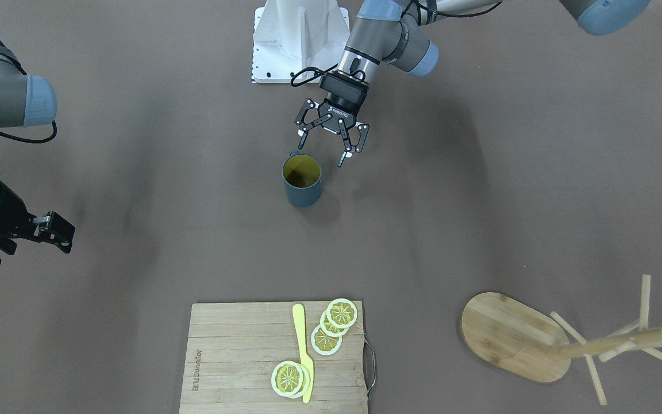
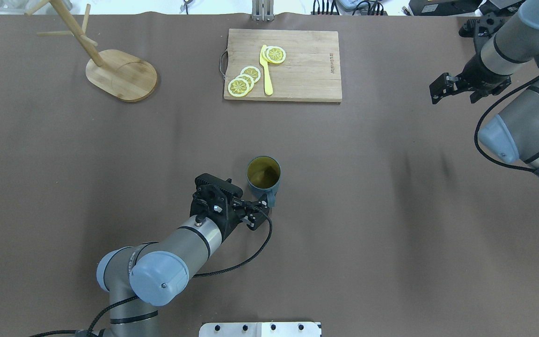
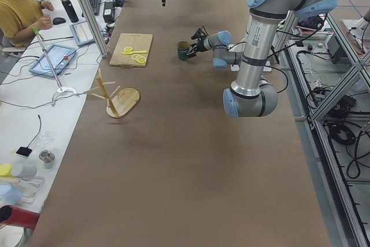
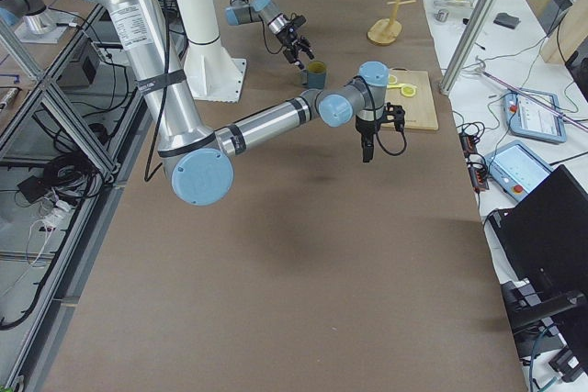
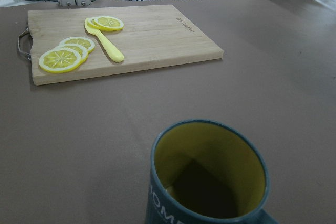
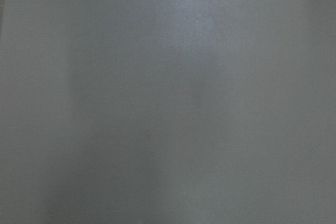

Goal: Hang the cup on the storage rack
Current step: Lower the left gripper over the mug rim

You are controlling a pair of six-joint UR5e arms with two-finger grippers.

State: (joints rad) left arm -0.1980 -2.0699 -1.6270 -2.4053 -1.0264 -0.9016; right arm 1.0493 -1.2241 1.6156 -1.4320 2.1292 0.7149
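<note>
The left gripper (image 1: 324, 149) was held with its jaws spread wide and nothing gripped, just beside the cup (image 1: 302, 183) on its handle side; contact could not be made out. The cup was stood upright at mid-table. Farther off, the storage rack (image 2: 122, 75) was stood toward the robot's left. The right gripper (image 2: 440, 88) was held well apart; its jaws were wide open.
</note>
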